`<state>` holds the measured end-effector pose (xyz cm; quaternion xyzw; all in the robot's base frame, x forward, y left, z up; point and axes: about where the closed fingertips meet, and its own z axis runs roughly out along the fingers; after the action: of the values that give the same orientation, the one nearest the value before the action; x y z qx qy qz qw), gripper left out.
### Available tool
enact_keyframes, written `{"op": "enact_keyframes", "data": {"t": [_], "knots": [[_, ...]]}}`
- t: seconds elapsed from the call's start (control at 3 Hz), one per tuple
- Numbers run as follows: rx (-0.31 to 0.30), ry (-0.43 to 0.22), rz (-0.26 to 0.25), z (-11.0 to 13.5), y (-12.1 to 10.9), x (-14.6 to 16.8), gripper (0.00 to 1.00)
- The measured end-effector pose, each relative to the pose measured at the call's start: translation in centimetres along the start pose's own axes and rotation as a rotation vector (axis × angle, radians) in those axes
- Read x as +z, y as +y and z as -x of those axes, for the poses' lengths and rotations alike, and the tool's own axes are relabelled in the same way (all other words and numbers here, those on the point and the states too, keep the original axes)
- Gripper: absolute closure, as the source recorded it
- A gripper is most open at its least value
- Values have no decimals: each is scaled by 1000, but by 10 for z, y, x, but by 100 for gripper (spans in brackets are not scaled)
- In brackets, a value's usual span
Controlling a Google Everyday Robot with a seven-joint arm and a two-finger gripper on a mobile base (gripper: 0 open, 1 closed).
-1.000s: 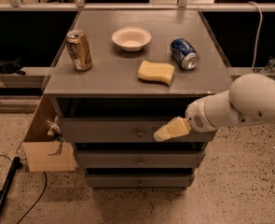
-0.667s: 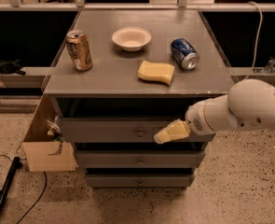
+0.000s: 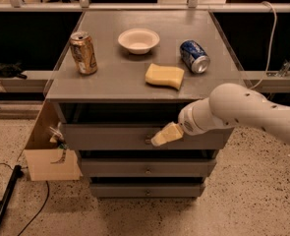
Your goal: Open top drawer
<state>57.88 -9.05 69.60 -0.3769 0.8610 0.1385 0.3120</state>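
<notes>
The grey cabinet has three drawer fronts. The top drawer (image 3: 105, 137) is the widest and tallest, with a small round metal knob (image 3: 148, 141) at its centre. A dark gap shows above its front, under the cabinet top. My gripper (image 3: 163, 134), cream-coloured on a white arm coming in from the right, sits against the top drawer front just right of the knob, its tip touching or almost touching the knob.
On the cabinet top (image 3: 110, 82) stand a gold can (image 3: 84, 53), a white bowl (image 3: 138, 40), a blue can (image 3: 194, 56) on its side and a yellow sponge (image 3: 164, 75). A cardboard box (image 3: 48, 156) leans at the cabinet's left. A black pole (image 3: 4, 200) lies on the floor.
My gripper has moved a little to the left along the top drawer front, closer to the knob. The drawer front has not visibly moved.
</notes>
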Motion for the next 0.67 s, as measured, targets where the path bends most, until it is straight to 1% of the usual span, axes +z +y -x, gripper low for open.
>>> {"op": "enact_keyframes", "data": {"t": [0.33, 0.67], "knots": [[4, 14, 11, -9, 4, 11, 0], [-14, 18, 13, -14, 5, 20, 0]]}}
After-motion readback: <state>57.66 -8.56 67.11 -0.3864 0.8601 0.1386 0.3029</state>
